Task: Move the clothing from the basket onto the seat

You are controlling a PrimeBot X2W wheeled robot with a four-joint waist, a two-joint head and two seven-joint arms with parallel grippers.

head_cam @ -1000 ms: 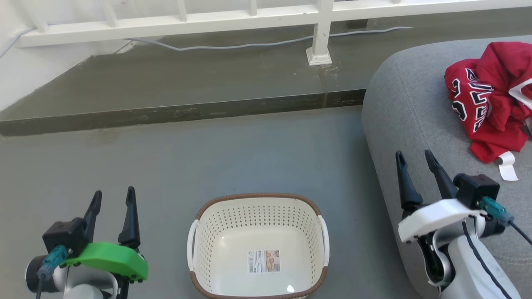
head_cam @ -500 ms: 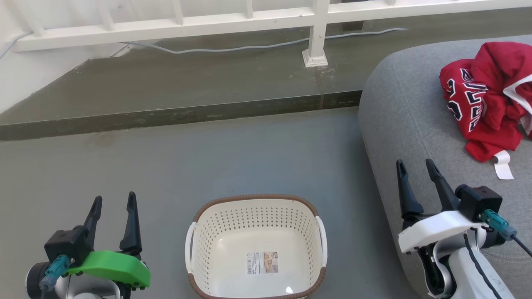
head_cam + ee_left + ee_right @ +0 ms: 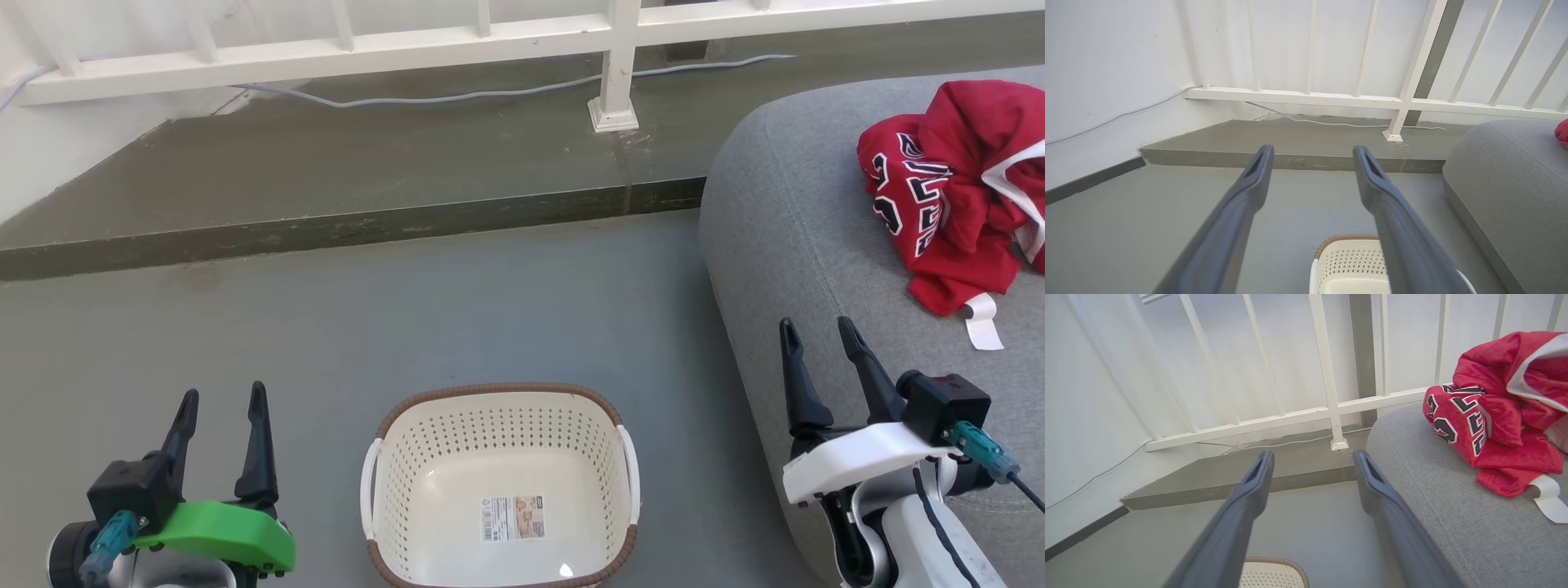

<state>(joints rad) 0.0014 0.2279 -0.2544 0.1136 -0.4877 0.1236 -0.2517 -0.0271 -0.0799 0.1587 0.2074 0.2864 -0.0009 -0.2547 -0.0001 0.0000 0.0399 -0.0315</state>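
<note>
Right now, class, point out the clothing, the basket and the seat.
clothing (image 3: 963, 273), head view, lower red fold.
basket (image 3: 498, 388), head view, far brown rim.
seat (image 3: 800, 229), head view, bare grey cushion left of the clothing.

The basket (image 3: 500, 429) sits on the floor (image 3: 490, 310). The seat (image 3: 800, 245) is to its right (near, not touching), and the clothing (image 3: 947, 196) lies on the seat. The railing (image 3: 326, 49) stands behind them, up a step (image 3: 326, 224).
</note>
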